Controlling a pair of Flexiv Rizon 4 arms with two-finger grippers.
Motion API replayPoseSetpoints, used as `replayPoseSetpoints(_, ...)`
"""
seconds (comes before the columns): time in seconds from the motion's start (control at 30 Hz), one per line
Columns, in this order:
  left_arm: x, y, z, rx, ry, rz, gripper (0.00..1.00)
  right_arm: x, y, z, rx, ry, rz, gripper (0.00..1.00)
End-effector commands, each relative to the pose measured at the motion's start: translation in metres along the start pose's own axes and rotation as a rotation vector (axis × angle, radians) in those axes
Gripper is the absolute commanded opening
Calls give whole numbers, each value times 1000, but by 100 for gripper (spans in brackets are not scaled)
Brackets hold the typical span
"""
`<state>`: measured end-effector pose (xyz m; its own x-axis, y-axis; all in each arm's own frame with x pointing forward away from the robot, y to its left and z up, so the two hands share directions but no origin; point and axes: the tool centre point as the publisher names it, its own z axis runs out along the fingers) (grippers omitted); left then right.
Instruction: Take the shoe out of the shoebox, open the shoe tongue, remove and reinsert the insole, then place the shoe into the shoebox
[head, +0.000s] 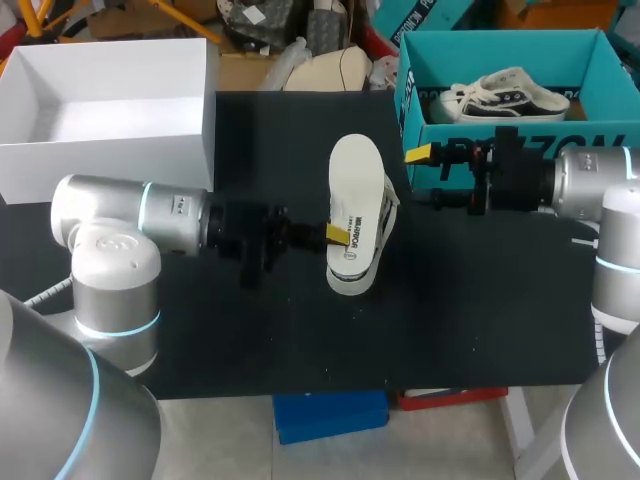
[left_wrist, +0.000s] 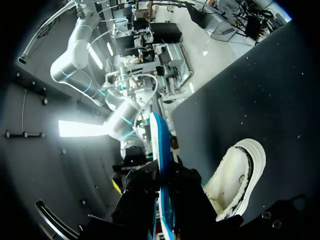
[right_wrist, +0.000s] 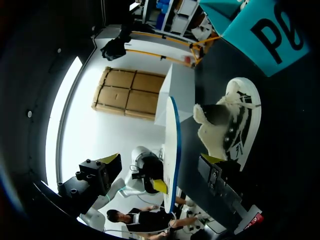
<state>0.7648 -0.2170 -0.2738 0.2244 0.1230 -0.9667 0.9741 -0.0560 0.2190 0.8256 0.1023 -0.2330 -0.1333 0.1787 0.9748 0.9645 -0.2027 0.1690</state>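
My left gripper (head: 337, 235) is shut on the heel end of a white insole (head: 355, 180), holding it up over the middle of the black mat. In the left wrist view the insole (left_wrist: 159, 150) shows edge-on with a blue underside, clamped in that gripper (left_wrist: 162, 195). The white fleece-lined shoe (head: 386, 212) stands upright under and just right of the insole; it also shows on the mat (left_wrist: 235, 185). My right gripper (head: 428, 177) hangs open beside the shoe, holding nothing. In the right wrist view, the insole (right_wrist: 172, 150) and the shoe (right_wrist: 235, 120) are ahead of the open gripper (right_wrist: 161, 160).
The teal shoebox (head: 500, 38) stands at the back right, just behind my right gripper, with a second shoe (head: 505, 95) inside. A white open box (head: 110, 150) sits at the back left. The mat's front edge runs near the table's front.
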Motion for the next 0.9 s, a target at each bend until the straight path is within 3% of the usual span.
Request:
replayPoseSetpoints(0.03,-1,-1,1,-3,4,1,0,0,-1,2,-4,-2,0,100)
replayPoseSetpoints(0.17,-1,-1,1,-3,4,1,0,0,-1,2,-4,-2,0,100)
replayPoseSetpoints(0.4,-1,-1,1,-3,4,1,0,-7,-10,13,89,-82,21,100)
replayPoseSetpoints(0.57,-1,-1,1,-3,4,1,0,-11,-13,28,100,-90,27,100)
replayPoseSetpoints(0.9,-1,-1,1,-3,4,1,0,-26,-16,62,81,-15,39,100)
